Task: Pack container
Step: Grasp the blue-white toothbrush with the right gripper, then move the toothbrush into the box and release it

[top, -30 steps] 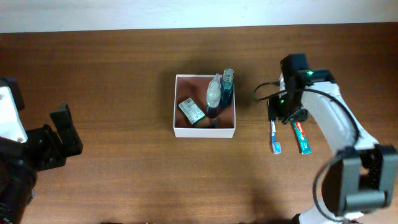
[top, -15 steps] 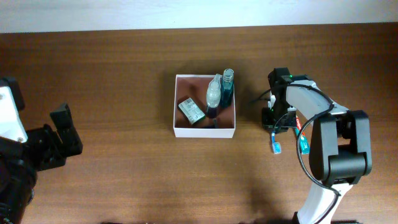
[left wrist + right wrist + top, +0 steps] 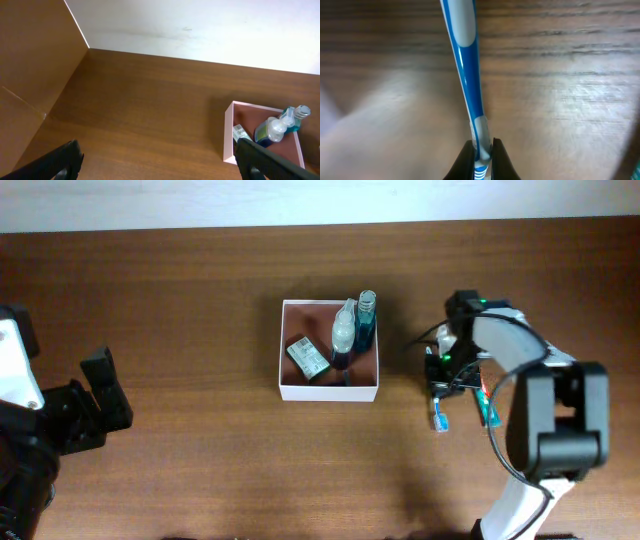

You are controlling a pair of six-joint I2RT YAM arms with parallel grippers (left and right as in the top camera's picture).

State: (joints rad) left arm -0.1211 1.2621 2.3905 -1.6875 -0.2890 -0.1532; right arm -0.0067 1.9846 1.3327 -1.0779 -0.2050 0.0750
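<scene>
Brown wooden table with white container in the middle, bottles inside. Just right of container, right gripper pinched tight on blue toothbrush. Far left of container, left gripper spread wide.

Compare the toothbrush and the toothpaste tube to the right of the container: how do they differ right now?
The toothbrush is slim, blue and white; the toothpaste tube is wider, green with red. The toothbrush is pinched between the fingers of the right gripper; the toothpaste tube lies free, partly hidden under the arm. Both are outside the container, to its right, and lie roughly parallel.
</scene>
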